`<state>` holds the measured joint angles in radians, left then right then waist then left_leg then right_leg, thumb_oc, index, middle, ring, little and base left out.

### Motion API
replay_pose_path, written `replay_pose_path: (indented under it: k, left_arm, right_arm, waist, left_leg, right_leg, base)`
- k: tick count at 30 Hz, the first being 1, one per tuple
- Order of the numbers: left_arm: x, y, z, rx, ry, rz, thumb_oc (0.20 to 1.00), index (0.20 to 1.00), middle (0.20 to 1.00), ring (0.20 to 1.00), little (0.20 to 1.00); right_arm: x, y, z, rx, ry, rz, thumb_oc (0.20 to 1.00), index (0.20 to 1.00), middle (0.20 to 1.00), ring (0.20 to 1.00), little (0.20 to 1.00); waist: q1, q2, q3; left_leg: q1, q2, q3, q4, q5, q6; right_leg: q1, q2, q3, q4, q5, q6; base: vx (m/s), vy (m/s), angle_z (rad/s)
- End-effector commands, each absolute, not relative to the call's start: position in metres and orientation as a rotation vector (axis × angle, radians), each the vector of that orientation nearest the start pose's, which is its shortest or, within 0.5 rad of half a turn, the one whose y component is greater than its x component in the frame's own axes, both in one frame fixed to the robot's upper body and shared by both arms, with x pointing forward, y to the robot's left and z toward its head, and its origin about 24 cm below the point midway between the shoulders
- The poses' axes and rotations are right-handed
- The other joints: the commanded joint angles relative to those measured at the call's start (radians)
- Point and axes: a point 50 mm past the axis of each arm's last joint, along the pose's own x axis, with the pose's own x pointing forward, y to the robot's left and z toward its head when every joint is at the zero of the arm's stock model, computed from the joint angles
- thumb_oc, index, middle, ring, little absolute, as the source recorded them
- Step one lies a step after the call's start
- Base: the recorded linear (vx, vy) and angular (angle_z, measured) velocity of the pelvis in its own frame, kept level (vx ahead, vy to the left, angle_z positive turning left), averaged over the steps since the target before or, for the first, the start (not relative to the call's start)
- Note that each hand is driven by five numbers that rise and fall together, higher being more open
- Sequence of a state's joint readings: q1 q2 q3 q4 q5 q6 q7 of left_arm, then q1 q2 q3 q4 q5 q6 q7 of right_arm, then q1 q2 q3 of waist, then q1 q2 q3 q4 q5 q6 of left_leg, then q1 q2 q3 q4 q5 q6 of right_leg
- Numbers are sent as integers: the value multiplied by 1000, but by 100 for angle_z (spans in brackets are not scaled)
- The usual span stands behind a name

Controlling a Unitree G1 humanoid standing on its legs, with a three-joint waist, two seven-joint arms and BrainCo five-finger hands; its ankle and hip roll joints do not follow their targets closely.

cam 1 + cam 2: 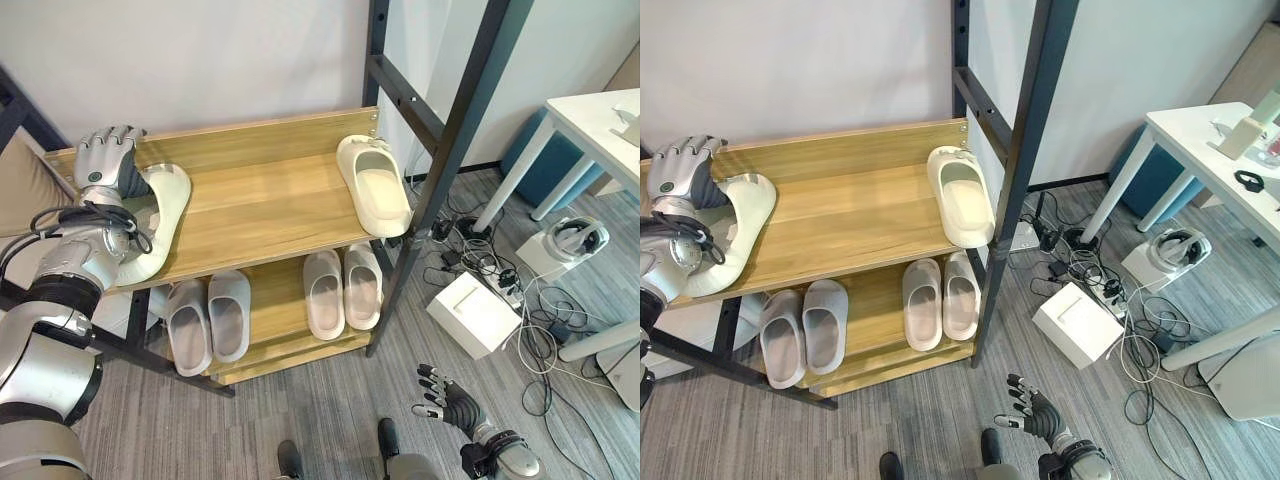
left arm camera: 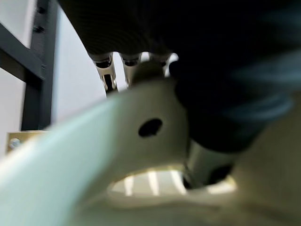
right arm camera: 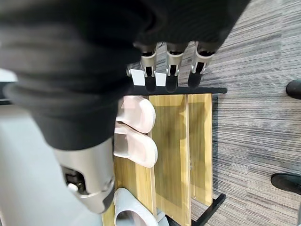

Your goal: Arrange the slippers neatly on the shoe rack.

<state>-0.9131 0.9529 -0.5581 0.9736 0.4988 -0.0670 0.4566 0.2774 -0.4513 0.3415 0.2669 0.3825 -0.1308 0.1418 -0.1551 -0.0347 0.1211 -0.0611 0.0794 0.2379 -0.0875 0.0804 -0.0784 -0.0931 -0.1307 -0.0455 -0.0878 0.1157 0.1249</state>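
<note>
You have 2 cream slippers (image 1: 376,186) up top, 4 below. Left hand (image 1: 108,158) grips 1 cream slipper (image 1: 160,220), partly covered. Right hand (image 1: 447,400) hangs relaxed, fingers straight.

This looks like an office or a lab: grey carpet (image 1: 300,410), a white desk (image 1: 600,125), tangled cables (image 1: 520,310) with a power strip (image 1: 497,285) on the floor, and a headset (image 1: 578,238) on a box.
</note>
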Motion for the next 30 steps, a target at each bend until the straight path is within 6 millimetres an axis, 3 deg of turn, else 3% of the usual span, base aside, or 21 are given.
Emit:
replay_pose_path:
  k: [1, 4, 7, 9, 10, 11, 14, 19, 27, 30]
  left_arm:
    - [359, 349, 249, 1581, -172, 622, 200, 200, 200, 200, 200]
    - [362, 340, 250, 1554, -211, 608, 200, 200, 200, 200, 200]
    - [375, 302, 252, 1532, -350, 519, 200, 200, 200, 200, 200]
    - [385, 266, 249, 1532, -443, 430, 200, 200, 200, 200, 200]
    - [385, 266, 249, 1532, -443, 430, 200, 200, 200, 200, 200]
    - [394, 243, 245, 1543, -470, 377, 200, 200, 200, 200, 200]
    - [399, 229, 243, 1535, -474, 354, 200, 200, 200, 200, 200]
    - [406, 216, 244, 1512, -464, 341, 200, 200, 200, 200, 200]
    - [411, 224, 254, 1464, -398, 417, 200, 200, 200, 200, 200]
    - [413, 227, 254, 1365, -355, 474, 200, 200, 200, 200, 200]
  right_arm:
    - [177, -184, -38, -2, 349, 329, 1000, 1000, 1000, 1000, 1000]
    - [177, -183, -38, -4, 349, 330, 1000, 1000, 1000, 1000, 1000]
    - [178, -182, -36, -9, 344, 335, 1000, 1000, 1000, 1000, 1000]
    - [177, -184, -36, -23, 346, 324, 1000, 1000, 1000, 1000, 1000]
    - [177, -184, -36, -24, 346, 323, 1000, 1000, 1000, 1000, 1000]
    - [177, -188, -35, -36, 345, 317, 1000, 1000, 1000, 1000, 1000]
    - [180, -189, -32, -44, 333, 310, 1000, 1000, 1000, 1000, 1000]
    - [179, -196, -30, -69, 338, 299, 1000, 1000, 1000, 1000, 1000]
    - [178, -211, -23, -87, 325, 249, 1000, 1000, 1000, 1000, 1000]
    - [179, -215, -22, -97, 320, 226, 1000, 1000, 1000, 1000, 1000]
  waist:
    - [-11, -12, 27]
    - [-11, -12, 28]
    - [-14, -8, 28]
    - [-20, -1, 30]
    - [-19, -1, 31]
    - [-36, 8, 31]
    - [-56, 20, 34]
    - [-85, 43, 35]
    - [-131, 72, 36]
    - [-142, 79, 35]
  left_leg:
    - [77, 11, 1, 43, -74, -17]
    - [77, 12, 5, 44, -75, -17]
    - [82, 13, 6, 46, -78, -18]
    - [87, 13, 0, 46, -78, -18]
    - [88, 13, 0, 45, -78, -19]
    - [100, 12, -2, 35, -76, -21]
    - [108, 16, 6, 24, -70, -25]
    - [122, 27, 27, 13, -58, -35]
    - [117, 51, 50, 1, -30, -55]
    - [116, 57, 52, 0, -23, -60]
  right_leg:
    - [19, -43, 2, 52, -48, 105]
    - [16, -43, 6, 50, -47, 105]
    - [18, -43, 7, 54, -54, 103]
    - [25, -43, 4, 61, -64, 99]
    - [25, -43, 3, 61, -64, 98]
    - [31, -41, 0, 64, -69, 96]
    - [30, -37, 6, 64, -71, 94]
    - [26, -24, 24, 65, -75, 84]
    - [8, 4, 29, 71, -80, 71]
    - [9, 15, 26, 73, -85, 63]
  base:
    - [-7, 1, -4]
    - [-4, -10, -11]
    - [2, -30, -5]
    - [2, -41, 5]
    - [-1, -56, -1]
    - [-2, -58, 1]
    - [-13, -51, -5]
    - [-4, -67, -11]
    - [-4, -74, -7]
    - [-6, -78, -7]
